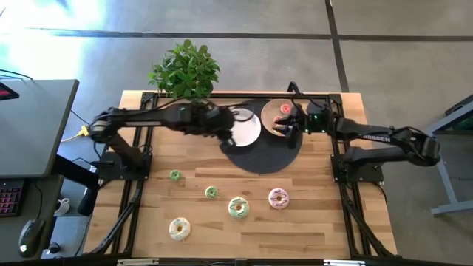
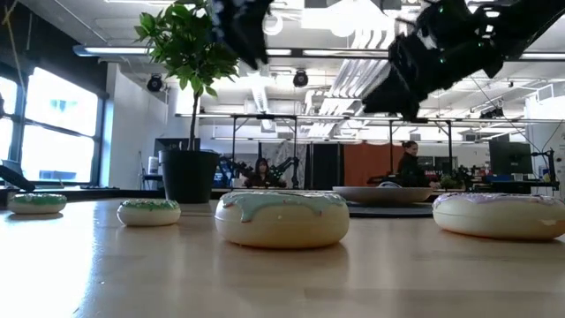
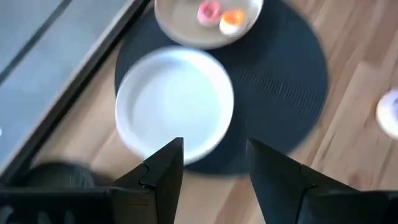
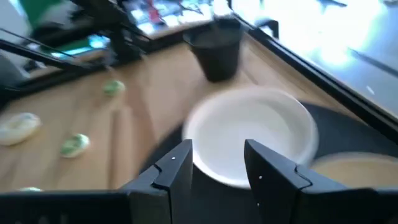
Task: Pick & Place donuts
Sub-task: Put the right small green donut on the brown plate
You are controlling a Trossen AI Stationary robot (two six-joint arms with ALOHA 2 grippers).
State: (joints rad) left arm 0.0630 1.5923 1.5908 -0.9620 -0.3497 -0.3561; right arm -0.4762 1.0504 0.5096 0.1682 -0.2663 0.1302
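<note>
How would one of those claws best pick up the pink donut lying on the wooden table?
Probably from straight above. The pink donut lies flat on the table with clear space around it, so the fingers could close across its outer rim, or one finger could drop into the hole and pinch one side of the ring. The right gripper is nearer, and open.

One camera looks straight down on my whole surface [image 1: 295, 236]; another sits at its level, facing the room. Each wrist camera peers past my own fingers [image 3: 161, 171], well above the table, at the white plate [image 3: 174, 102], which both wrist views share
</note>
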